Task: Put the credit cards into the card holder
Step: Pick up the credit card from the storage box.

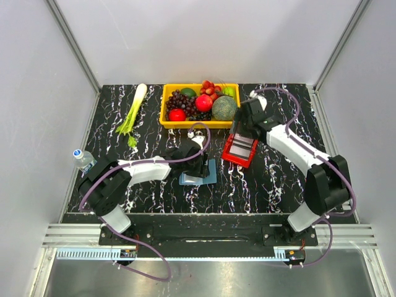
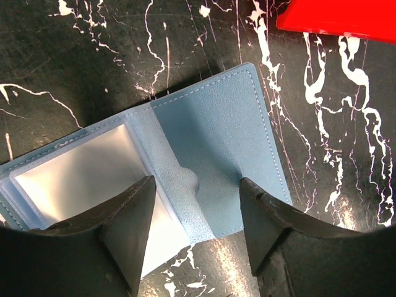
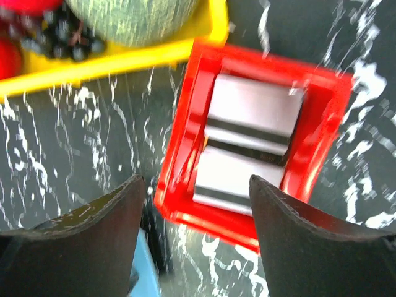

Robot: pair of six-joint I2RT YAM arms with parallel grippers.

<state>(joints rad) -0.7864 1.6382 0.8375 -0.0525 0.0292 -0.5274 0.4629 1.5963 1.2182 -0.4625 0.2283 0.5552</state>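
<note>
The blue card holder [image 1: 202, 174] lies open on the table near the middle; in the left wrist view [image 2: 210, 161] its pale blue inner flap and a clear pocket show. My left gripper [image 2: 195, 204] is open, its jaws straddling the holder's middle fold. The credit cards [image 3: 250, 145], white with dark stripes, lie stacked in the red tray [image 3: 185, 154], which also shows in the top view [image 1: 230, 156]. My right gripper [image 3: 198, 204] is open and empty, hovering above the tray; in the top view [image 1: 238, 132] it sits over the tray's far end.
A yellow bin [image 1: 166, 111] of fruit stands at the back behind the tray. A green leek [image 1: 133, 114] lies at the back left. A plastic water bottle [image 1: 82, 159] stands at the left edge. The red tray's corner [image 2: 334, 18] sits just right of the holder.
</note>
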